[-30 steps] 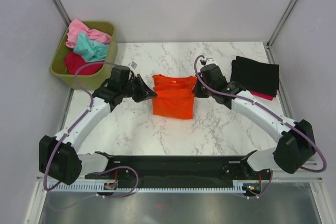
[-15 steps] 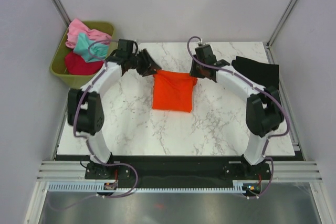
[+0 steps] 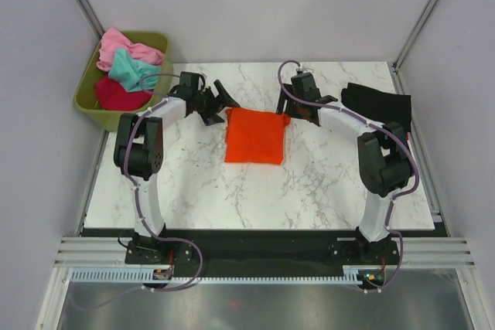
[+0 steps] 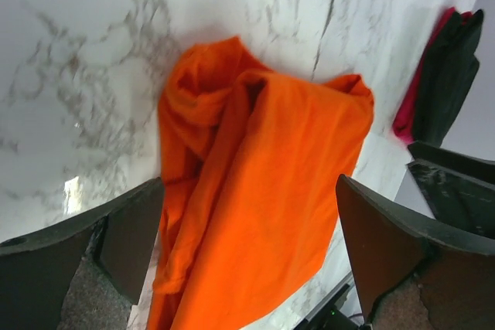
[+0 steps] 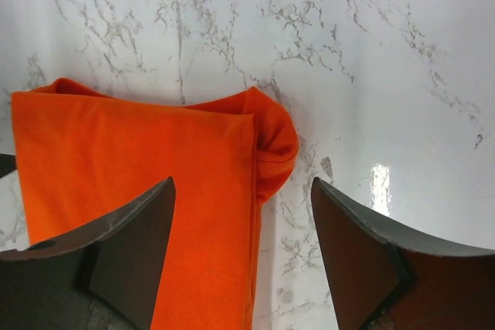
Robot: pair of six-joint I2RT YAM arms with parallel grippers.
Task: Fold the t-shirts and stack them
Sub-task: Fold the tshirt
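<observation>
Orange t-shirt (image 3: 255, 138) lies folded nearly square, bunched edge farthest; left end effector (image 4: 249, 183) and right end effector (image 5: 242, 183) gape empty.

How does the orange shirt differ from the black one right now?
The orange t-shirt lies alone at centre; the black t-shirt sits at the right edge of the table, a crimson t-shirt peeking out beside it. Orange shows a bunched corner; black is partly hidden by the right arm. Both are folded.
</observation>
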